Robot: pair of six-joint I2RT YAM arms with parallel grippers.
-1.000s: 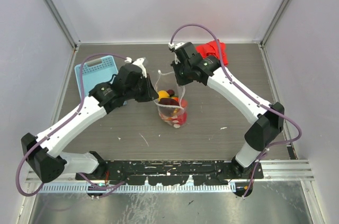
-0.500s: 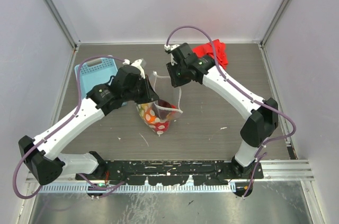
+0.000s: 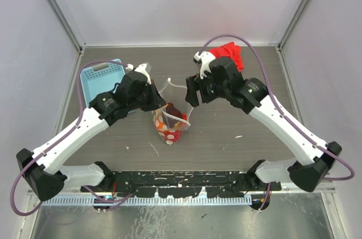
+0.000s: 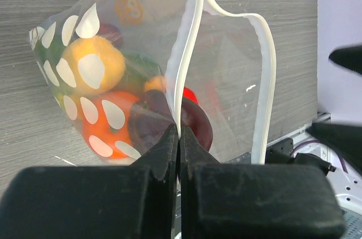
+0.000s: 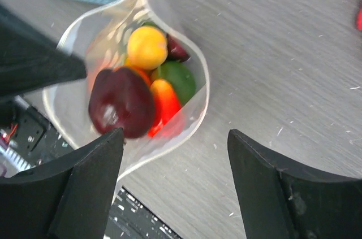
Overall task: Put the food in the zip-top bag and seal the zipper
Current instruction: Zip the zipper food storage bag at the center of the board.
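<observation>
Left gripper: we find the left gripper [image 4: 179, 133] with its fingers pressed together, pinching one strip of the zipper [image 4: 190, 52] at the bag's rim.
Right gripper: we note the right gripper [image 5: 174, 137] with its fingers spread wide, hanging over the bag mouth and touching nothing.
Zip-top bag: the zip-top bag [image 3: 171, 125] is between the two arms at mid-table [image 3: 237, 131], held up by its rim and sagging under its load.
Food: the food [image 5: 141, 78] lies inside the bag; we count yellow, green, red and dark purple pieces.
Zipper: unsealed; the two strips stand apart and the mouth gapes.
Surroundings: a light blue basket [image 3: 97, 78] is at far left and a red cloth [image 3: 227, 52] at far right, both well apart from the bag.
</observation>
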